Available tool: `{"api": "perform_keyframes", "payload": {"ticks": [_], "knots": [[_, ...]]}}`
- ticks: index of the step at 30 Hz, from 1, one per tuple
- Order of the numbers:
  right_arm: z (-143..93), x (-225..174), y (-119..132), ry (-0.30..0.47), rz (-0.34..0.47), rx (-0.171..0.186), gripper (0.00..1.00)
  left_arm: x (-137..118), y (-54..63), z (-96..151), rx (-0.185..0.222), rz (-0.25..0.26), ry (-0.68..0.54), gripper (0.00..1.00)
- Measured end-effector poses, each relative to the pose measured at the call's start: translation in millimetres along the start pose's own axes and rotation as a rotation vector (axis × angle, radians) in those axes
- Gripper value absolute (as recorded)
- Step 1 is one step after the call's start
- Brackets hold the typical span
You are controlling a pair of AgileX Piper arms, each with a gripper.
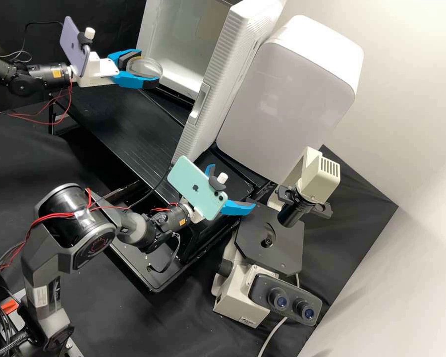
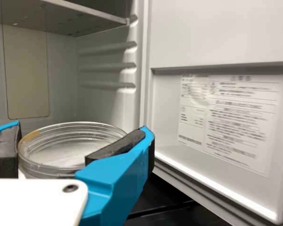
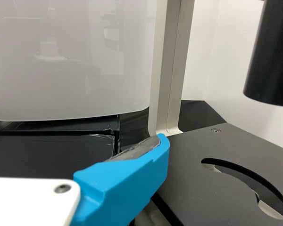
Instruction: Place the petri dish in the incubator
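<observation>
Black ribbed bench (image 1: 129,134), black cloth (image 1: 109,317) around it, pale wall to one side.

High view. Boxy white incubator (image 1: 183,39) at the far end of the bench, its thick ribbed white door (image 1: 223,74) swung open. A large glossy white rounded housing (image 1: 292,94) stands just beside the door. My left gripper (image 1: 148,67), at the far left, is clamped on the clear round plastic petri dish (image 1: 142,63), with a blue finger on each side of its rim. The dish hangs level in the air at the lower front corner of the open chamber, apart from the bench. A lilac phone (image 1: 74,42) is mounted on that wrist. My right gripper (image 1: 235,193) is nearer the camera, fingers spread and nothing between them, at the edge of the flat black stage (image 1: 270,243) of a beige microscope (image 1: 243,292). A mint-green phone (image 1: 198,187) is mounted on that wrist.

Left wrist view. Petri dish (image 2: 70,148) sits between my two blue fingers (image 2: 118,165), dark pads pressed against its wall. Beyond it is the pale chamber, with three moulded shelf rails (image 2: 106,66) on the side wall. Next to the chamber is the door's inner face, carrying a printed label (image 2: 226,117). I cannot tell from here whether the dish has crossed the threshold.

Right wrist view. One blue finger (image 3: 127,174) with a grey pad, nothing against it. Just beside it lies the black stage (image 3: 212,160), with a curved slot cut through. The glossy white housing (image 3: 70,61) stands behind, and a black cylinder (image 3: 271,52) hangs above the stage.
</observation>
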Motion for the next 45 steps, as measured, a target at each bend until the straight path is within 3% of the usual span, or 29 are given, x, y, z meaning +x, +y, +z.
{"api": "perform_keyframes", "payload": {"ticks": [11, 18, 22, 39, 45], "knots": [[0.0, 0.0, 0.0, 0.0, 0.0, 0.0, 1.0, 51.4, -4.7, 5.9, -0.028, -0.047, 0.046, 0.0], [0.0, 0.0, 0.0, 0.0, 0.0, 0.0, 1.0, 80.0, -4.1, 11.3, -0.009, -0.027, 0.065, 0.0], [0.0, 0.0, 0.0, 0.0, 0.0, 0.0, 1.0, 93.6, -5.9, 13.0, -0.002, -0.046, 0.088, 0.0], [0.0, 0.0, 0.0, 0.0, 0.0, 0.0, 1.0, 136.1, -32.1, -1.4, 0.002, -0.119, 0.199, 0.0], [0.0, 0.0, 0.0, 0.0, 0.0, 0.0, 1.0, 148.9, -34.8, -5.6, 0.043, -0.116, 0.227, 0.0]]}}
